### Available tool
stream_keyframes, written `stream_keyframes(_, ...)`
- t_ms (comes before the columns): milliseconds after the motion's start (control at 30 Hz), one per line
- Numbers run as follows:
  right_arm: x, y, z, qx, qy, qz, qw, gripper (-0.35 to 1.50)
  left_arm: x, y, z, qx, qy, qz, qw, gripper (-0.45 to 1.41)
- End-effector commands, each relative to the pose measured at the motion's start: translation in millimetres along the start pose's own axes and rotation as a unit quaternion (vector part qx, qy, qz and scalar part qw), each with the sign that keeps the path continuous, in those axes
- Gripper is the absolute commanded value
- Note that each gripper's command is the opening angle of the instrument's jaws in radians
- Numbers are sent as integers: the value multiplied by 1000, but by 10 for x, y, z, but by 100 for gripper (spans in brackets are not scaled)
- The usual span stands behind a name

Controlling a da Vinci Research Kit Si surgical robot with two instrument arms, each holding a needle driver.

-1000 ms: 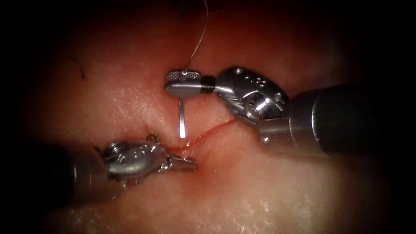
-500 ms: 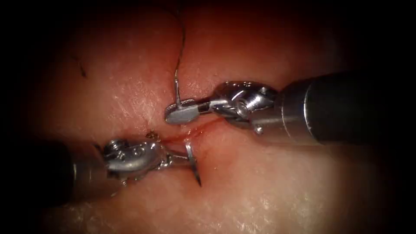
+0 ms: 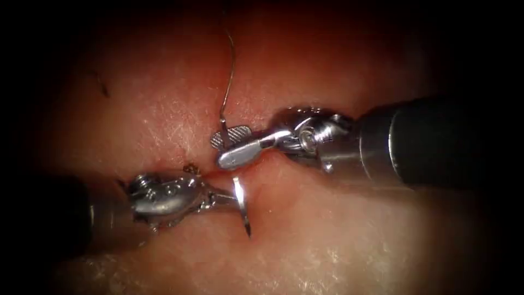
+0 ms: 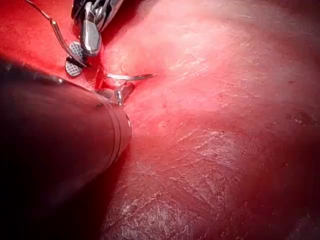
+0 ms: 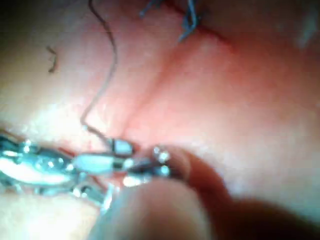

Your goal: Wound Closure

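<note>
Left hand (image 3: 232, 199) on needle (image 3: 240, 205) — eye end in view.

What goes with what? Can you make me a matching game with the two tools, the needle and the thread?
Things:
1. left tool
2. right tool
3. needle
4. thread

States:
A. runs up from the needle's rear end
B. jaws open around the needle's rear end, holding nothing
C. jaws shut, tip at the needle's middle; grip unclear
D. partly in the tissue at the cut, sharp tip out

Pairs: 1-C, 2-B, 3-D, 4-A
</note>
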Motion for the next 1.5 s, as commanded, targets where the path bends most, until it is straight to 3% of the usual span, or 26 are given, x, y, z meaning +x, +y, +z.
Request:
stream_keyframes(33,6,13,-2,-11,7,-29,1000,133,-2,8,5,-3,2,19,1000,17)
stream_keyframes(133,17,17,-17,-22,15,-71,997,138,-2,19,-1,-5,3,59,998,30)
stream_keyframes(267,37,13,-41,-42,30,-95,994,140,1,34,-8,5,6,126,992,32)
stream_keyframes(367,56,2,-65,-59,41,-129,989,138,13,46,-9,25,9,198,980,39)
stream_keyframes(500,62,-4,-77,-73,48,-133,987,138,17,54,-11,29,9,243,969,39)
stream_keyframes(533,60,-7,-84,-72,47,-131,988,135,19,57,-13,41,8,281,959,39)
stream_keyframes(600,59,-7,-86,-69,45,-131,988,133,21,58,-13,46,7,296,954,41)
stream_keyframes(633,56,-8,-90,-71,46,-131,988,131,26,57,-13,58,5,340,939,47)
stream_keyframes(667,56,-8,-90,-71,46,-131,988,131,26,57,-13,58,5,340,939,47)
stream_keyframes(700,50,-10,-92,-69,44,-132,988,131,34,54,-13,79,-1,386,919,56)
stream_keyframes(733,50,-10,-92,-69,44,-132,988,131,34,54,-13,79,-1,386,919,56)
stream_keyframes(767,45,-13,-91,-68,43,-133,988,131,36,53,-14,86,-8,409,909,56)
stream_keyframes(800,45,-13,-91,-68,43,-133,988,131,36,53,-14,86,-8,409,909,56)
stream_keyframes(867,36,-16,-89,-62,39,-135,988,131,39,50,-17,94,-16,434,896,57)
stream_keyframes(1000,30,-17,-87,-62,39,-137,988,131,41,41,-17,97,-33,441,891,57)
stream_keyframes(1067,27,-17,-86,-63,38,-138,988,131,38,31,-17,106,-66,461,878,64)
stream_keyframes(1100,27,-17,-86,-63,38,-138,988,131,38,31,-17,106,-66,461,878,64)
stream_keyframes(1167,23,-16,-85,-63,37,-140,987,131,34,23,-15,114,-92,487,861,67)
stream_keyframes(1333,19,-15,-85,-62,40,-142,987,131,29,11,-6,128,-114,517,838,67)
stream_keyframes(1500,15,-16,-85,-58,46,-146,987,131,22,8,2,131,-124,529,829,66)
